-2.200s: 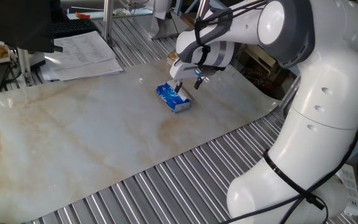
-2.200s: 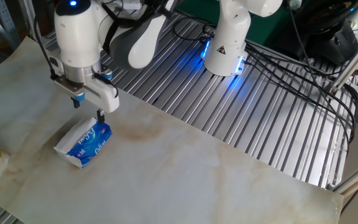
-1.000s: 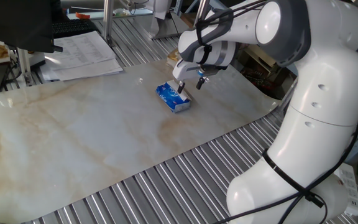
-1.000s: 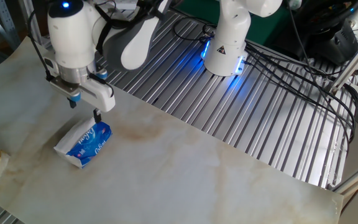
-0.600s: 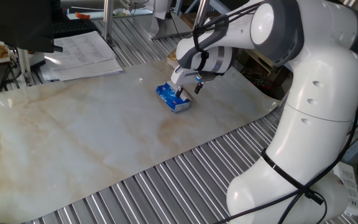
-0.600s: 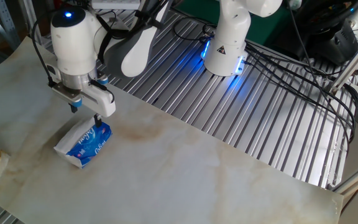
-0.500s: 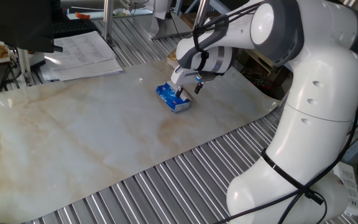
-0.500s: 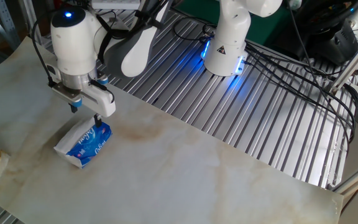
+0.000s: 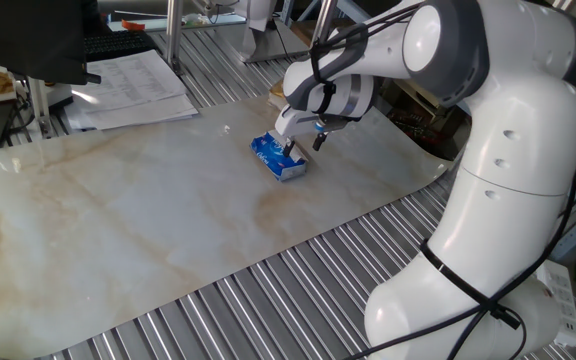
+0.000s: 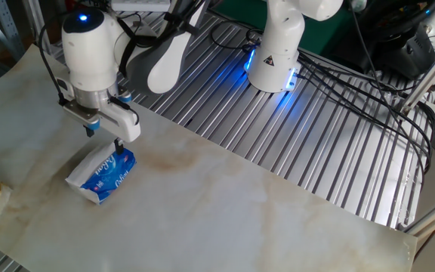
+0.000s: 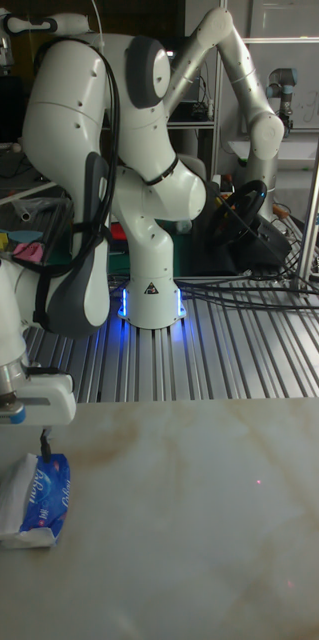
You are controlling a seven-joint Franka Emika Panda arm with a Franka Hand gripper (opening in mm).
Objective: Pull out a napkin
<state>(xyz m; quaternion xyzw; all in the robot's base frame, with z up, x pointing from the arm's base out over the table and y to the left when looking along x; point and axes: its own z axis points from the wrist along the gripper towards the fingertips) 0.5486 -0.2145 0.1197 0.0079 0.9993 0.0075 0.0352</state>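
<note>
napkin (image 11: 21,536): white, soft, thin tissue
state: only an edge shows, bulging from the open end of the blue-and-white pack (image 10: 103,174)
pose: crumpled, low, not lifted
place: on the marble sheet (image 10: 225,211), at the pack's end

One fixed view: high, behind the arm's shoulder, looking down along the marble table (image 9: 148,230) | other fixed view: opposite side, raised, facing the arm base (image 10: 274,57) | tall view: low, close, table-edge, facing base | all share blue tissue pack (image 9: 279,158).
</note>
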